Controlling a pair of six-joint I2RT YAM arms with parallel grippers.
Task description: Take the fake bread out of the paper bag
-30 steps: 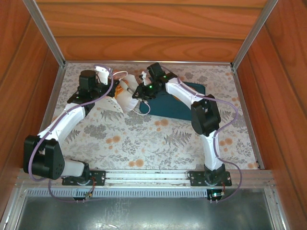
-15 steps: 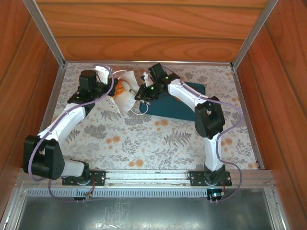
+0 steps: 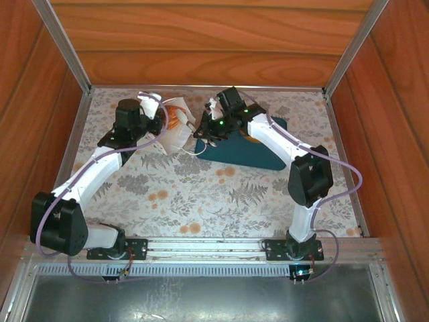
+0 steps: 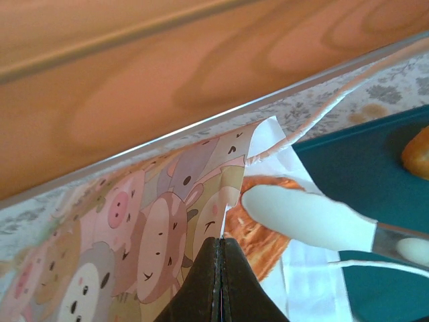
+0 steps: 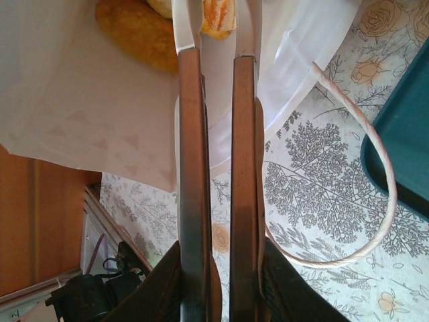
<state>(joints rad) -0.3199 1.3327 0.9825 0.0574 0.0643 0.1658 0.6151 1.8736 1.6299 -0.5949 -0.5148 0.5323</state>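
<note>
Left hand [image 4: 220, 241] clenched on paper bag [image 4: 134, 235] rim – right hand [image 5: 216, 30] grasping fake bread [image 5: 218, 13] inside; teal tray [image 3: 241, 153] beside.

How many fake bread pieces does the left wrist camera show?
2 fake bread pieces: one inside the paper bag, one on the teal tray at right edge. More may hide in the bag.

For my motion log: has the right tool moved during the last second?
Yes. The right tool has shifted right, closer to the teal tray.
</note>
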